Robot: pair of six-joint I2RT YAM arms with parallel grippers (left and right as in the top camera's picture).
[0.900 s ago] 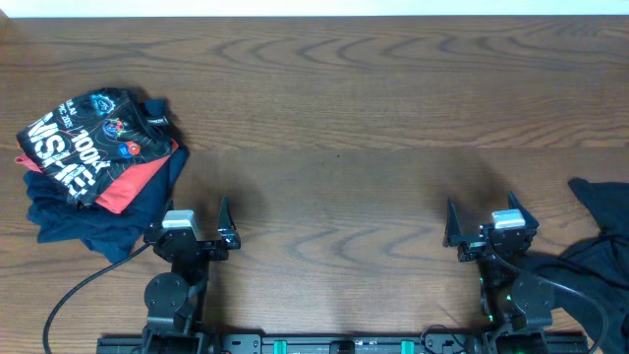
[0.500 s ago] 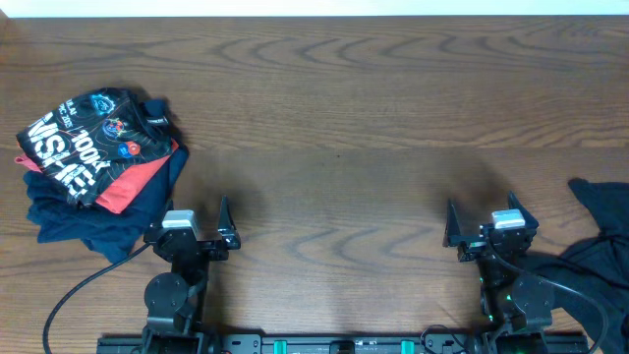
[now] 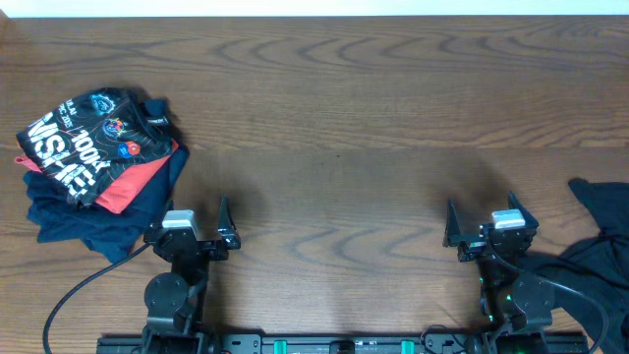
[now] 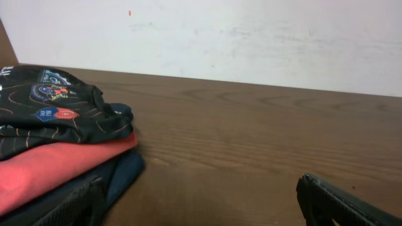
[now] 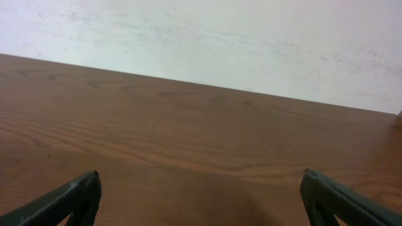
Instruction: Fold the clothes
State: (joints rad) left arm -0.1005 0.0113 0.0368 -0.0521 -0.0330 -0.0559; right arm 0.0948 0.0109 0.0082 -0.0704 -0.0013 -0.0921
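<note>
We see the shirt [image 3: 601, 211] as a crumpled black heap at the right edge of the table [image 3: 334, 118], partly cut off by the overhead frame; its near folds lie just beside the right arm's base; collar and buttons we cannot make out. The right gripper [image 3: 484, 216] hovers well above the table at the near edge, its two fingers spread wide with only bare wood between them; the wrist view shows the same gap, a fingertip [image 5: 66, 199] in each lower corner. The left gripper [image 3: 194, 216] hovers likewise near the front edge, jaws parted and holding nothing; from its wrist camera we see one finger [image 4: 342, 202] at lower right. To its left lies a folded stack: a printed black tee [image 3: 93, 143] on top, a red garment [image 3: 138, 185] under it, a navy one [image 3: 69, 221] at the bottom; the stack is well apart from the shirt. A cable [image 3: 74, 290] curves from the left arm's base.
</note>
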